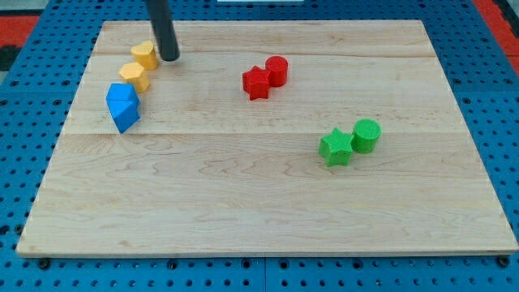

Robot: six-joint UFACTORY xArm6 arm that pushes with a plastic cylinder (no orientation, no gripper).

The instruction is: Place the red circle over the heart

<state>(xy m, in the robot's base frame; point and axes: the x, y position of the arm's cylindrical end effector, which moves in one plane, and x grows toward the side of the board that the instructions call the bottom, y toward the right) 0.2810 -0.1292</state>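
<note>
Blue pegboard [486,73] surrounds all, holes in regular rows. On it, pale wooden worktop [259,203], plank seams running left to right. Dark rod [162,24] enters from the view's top, upper left; my tip [169,58] sits on the wood just right of the heart [145,54], touching or nearly so, cannot tell which. No hand on this rig, only the rod, so open or closed does not apply. Two blue blocks, a cube and a triangle touching below it, lie at the left edge, below the yellows. Second yellow block [134,76], shape unclear, sits between heart and blue cube, close to both; the three form a slanting line. Green star [335,148] and green cylinder [366,135] touch, right of centre, star to the left. Red circle [276,70] stands upper middle, touching the red star [257,83] at its lower left. Red circle is well apart from the heart, off to the view's right of my tip.
</note>
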